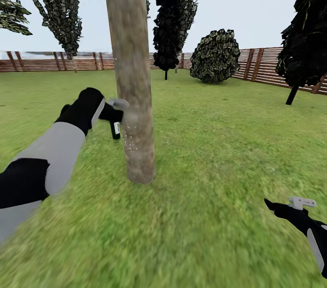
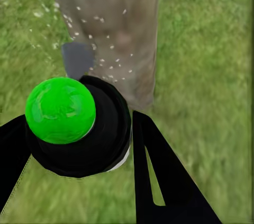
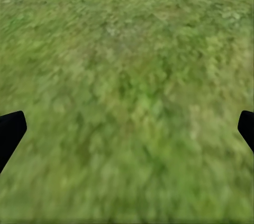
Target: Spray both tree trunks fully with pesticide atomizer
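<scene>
Item — small black pesticide atomizer (image 1: 116, 125) with pale label and light grey trigger head, rigid plastic by its look. It is being held in the black left gripper (image 1: 108, 113), the fingers closing on it from both sides, the bottle hanging below the grip and the grey nozzle pointing at the thick beige-grey mottled tree trunk (image 1: 131, 70). In the left wrist view the bottle (image 2: 87, 128) is sitting between two black fingers (image 2: 164, 176), a bright green round marker overlying it.

Location — just beside the trunk, at its lower part, above the blurry green grass floor (image 1: 204, 152). Fine white specks are hanging between nozzle and bark and drifting over the trunk (image 2: 116, 28).

Handling, as judged: likely light and stiff, with smooth sides that could twist in a two-finger pinch. The best hold is probably at the neck and upper body, under the trigger head, as the grip is sitting now; a lower hold would leave the head free to tip.

Companion effector — the black right gripper (image 1: 290, 208), with a grey fitting on top, is hanging low and well apart from the tree. Its two fingertips are showing at opposite edges of the right wrist view, spread wide with nothing between them, over grass (image 3: 127, 97).

Setting — brown slatted wooden fence (image 1: 263, 63), round dark bush (image 1: 215, 56).
</scene>
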Tool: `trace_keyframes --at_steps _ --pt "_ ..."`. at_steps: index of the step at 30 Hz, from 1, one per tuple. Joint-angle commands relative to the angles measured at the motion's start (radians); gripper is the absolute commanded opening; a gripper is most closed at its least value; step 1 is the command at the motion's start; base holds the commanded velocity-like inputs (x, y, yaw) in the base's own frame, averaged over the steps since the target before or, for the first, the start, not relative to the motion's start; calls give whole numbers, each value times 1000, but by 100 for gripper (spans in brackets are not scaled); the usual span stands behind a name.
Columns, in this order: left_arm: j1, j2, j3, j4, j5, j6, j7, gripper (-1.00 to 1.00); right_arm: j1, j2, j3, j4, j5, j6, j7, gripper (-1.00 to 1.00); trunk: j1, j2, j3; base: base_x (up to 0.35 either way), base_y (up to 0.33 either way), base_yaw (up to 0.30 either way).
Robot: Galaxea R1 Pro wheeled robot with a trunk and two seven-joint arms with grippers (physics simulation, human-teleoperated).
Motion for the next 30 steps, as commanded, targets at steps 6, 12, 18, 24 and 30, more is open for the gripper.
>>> trace_keyframes --at_steps 6,12,18,24,30 --pt "-88 0 0 46 1 0 -1 -100 0 0 0 0 0 0 0 100 0 0 0 0 0 0" --pt "-190 -1 0 138 1 0 -2 -100 0 0 0 0 0 0 0 100 0 0 0 0 0 0" --pt "-275 -40 0 208 1 0 -2 -100 0 0 0 0 0 0 0 100 0 0 0 0 0 0" --pt "-314 -50 0 231 1 0 -2 -100 0 0 0 0 0 0 2 100 0 0 0 0 0 -5" --pt "-395 -49 0 320 0 0 -2 -100 0 0 0 0 0 0 4 100 0 0 1 0 0 -175"
